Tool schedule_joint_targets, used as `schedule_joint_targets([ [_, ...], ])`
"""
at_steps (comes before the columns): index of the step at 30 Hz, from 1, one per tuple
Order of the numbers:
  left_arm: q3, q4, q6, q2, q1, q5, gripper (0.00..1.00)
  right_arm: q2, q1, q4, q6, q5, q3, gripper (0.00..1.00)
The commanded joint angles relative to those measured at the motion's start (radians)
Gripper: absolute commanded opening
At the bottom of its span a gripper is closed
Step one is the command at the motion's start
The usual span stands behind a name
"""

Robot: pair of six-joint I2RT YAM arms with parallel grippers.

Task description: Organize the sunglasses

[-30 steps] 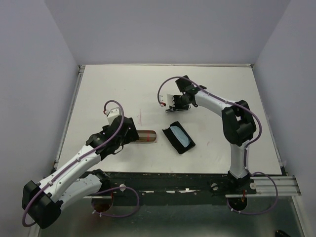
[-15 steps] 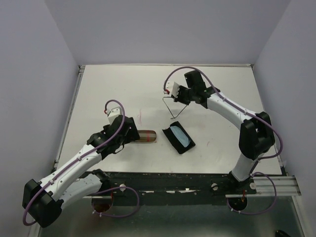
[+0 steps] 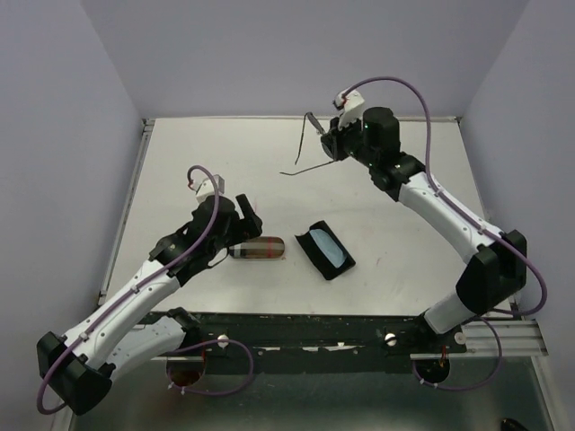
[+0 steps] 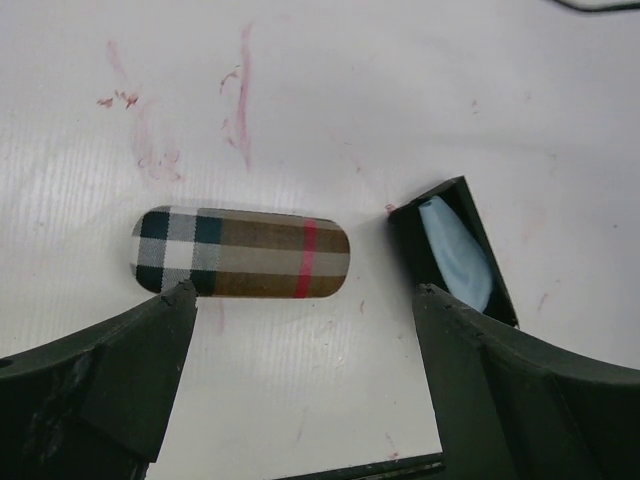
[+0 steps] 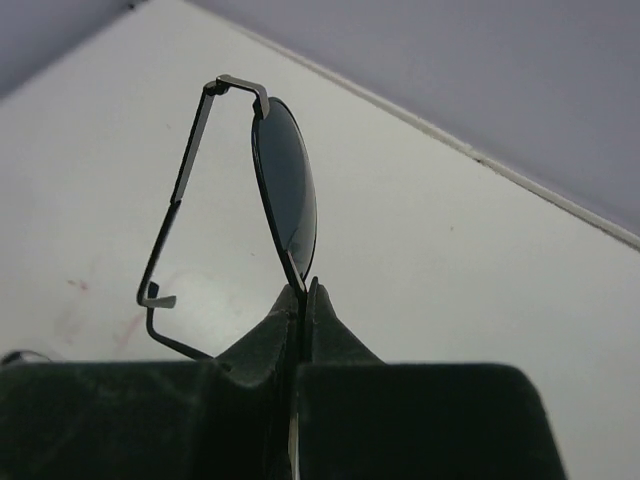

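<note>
- Just right of centre on the white table (image 3: 198, 153), close to the back wall, the right gripper (image 5: 303, 290) is pinched tight on the black wire-framed sunglasses (image 5: 288, 190) and holds them clear of the surface.
- Grip point: the thin rim at the near end of one dark lens. The fingers are almost touching, with only the wire between them.
- Orientation, right wrist view: the frame front stands on edge. Its long axis runs straight out from the fingertips, away from the gripper and toward the back wall.
- The outer hinge is at the far tip. From there one temple arm doubles back alongside the lens toward the gripper, with its bent end tip near the fingers.
- Top view: a second thin arm trails out from the gripper toward the table centre, unfolded and hanging free.
- I cannot tell the state of the second lens, as it is hidden behind the fingers.
- Left gripper (image 4: 304, 291) has its jaws spread wide and holds nothing. It hovers over the tan-and-black plaid oblong case (image 4: 240, 255).
- The plaid case is closed and lies flat at centre-front of the table, long axis left-right.
- Just to its right, not touching, is an open black oblong case (image 4: 405, 225) with pale blue cloth (image 4: 455, 255) inside, set on a diagonal.
- The sunglasses are well apart from both cases.
</note>
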Motion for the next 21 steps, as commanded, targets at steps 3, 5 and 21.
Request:
schedule_joint_targets([
  [3,-0.04,0.113,0.051,-0.148,0.004,0.09,0.99,-0.21,-0.022,0.301,0.752,0.119,-0.222,0.02],
  [5,-0.06,0.144,0.062,-0.175,0.004,0.119,0.99,-0.256,-0.034,0.447,0.948,0.105,-0.357,0.02],
  [21,0.096,0.356,0.143,0.04,0.001,0.388,0.99,-0.405,-0.047,0.796,1.398,-0.153,-0.767,0.02],
])
